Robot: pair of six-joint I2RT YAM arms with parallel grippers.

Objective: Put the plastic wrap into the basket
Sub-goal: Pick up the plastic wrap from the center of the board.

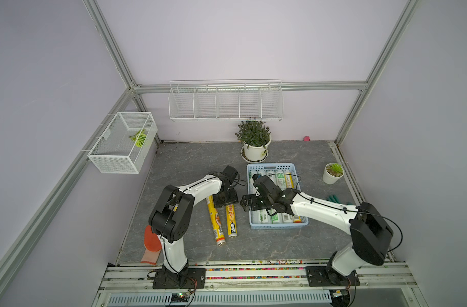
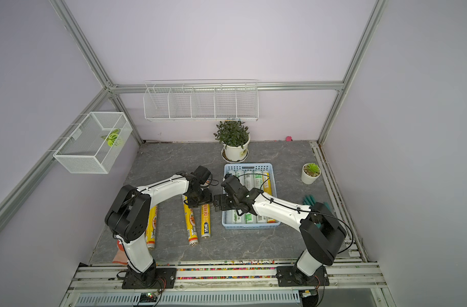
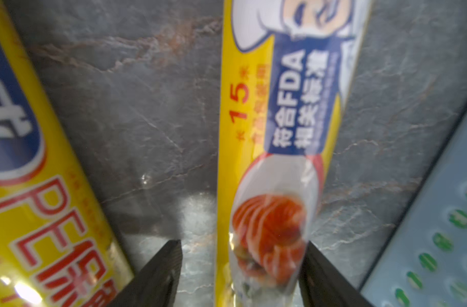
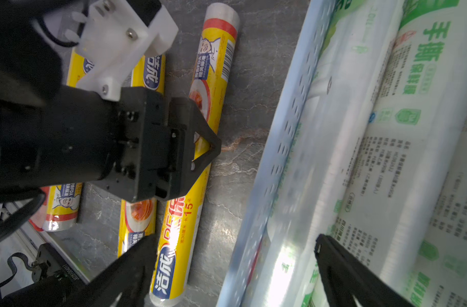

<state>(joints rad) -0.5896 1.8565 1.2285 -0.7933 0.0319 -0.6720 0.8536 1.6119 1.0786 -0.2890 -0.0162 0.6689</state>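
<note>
A yellow plastic-wrap roll with an orange food print is straddled by the left hand on the grey stone-patterned counter. The hand is partly open and not clamped on the roll. A second yellow roll is laid just beside it at 9 o'clock, and a third farther out. At 3 o'clock, green-labelled white rolls are held in the light-blue perforated plastic basket. Its 9 o'clock rim is overhung by the wide-open, empty right hand.

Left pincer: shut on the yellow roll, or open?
Open. Left pincer straddles the yellow roll in the left wrist view; bare table shows between one finger and the roll.
</note>
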